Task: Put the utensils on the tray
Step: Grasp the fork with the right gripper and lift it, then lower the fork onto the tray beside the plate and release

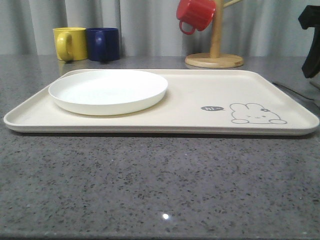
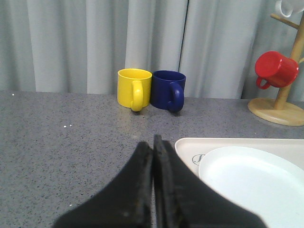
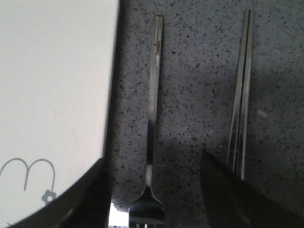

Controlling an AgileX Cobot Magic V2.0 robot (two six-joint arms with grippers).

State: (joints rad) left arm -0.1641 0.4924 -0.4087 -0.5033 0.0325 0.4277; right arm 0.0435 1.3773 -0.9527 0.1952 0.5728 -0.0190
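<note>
The left gripper [image 2: 153, 142] had its matte black fingers pressed together, high above the table, well away from the smooth round white plate [image 2: 251, 183] on the flat cream tray [image 1: 210, 95]. The right gripper [image 3: 154, 190] stood apart, its dark fingers on both sides of the slim shiny fork [image 3: 152, 128] on speckled grey stone; thin metal chopsticks [image 3: 241, 90] lay just beside one finger.

You see soft, even light from above. The white plate [image 1: 108, 91] glows so bright its inside looks washed out. A tiny shiny dot sits on the grey table [image 1: 165, 216]. The tray [image 1: 200, 107] casts a thin dark shadow in front. The fork [image 3: 152, 123] looks dim and blurry.
</note>
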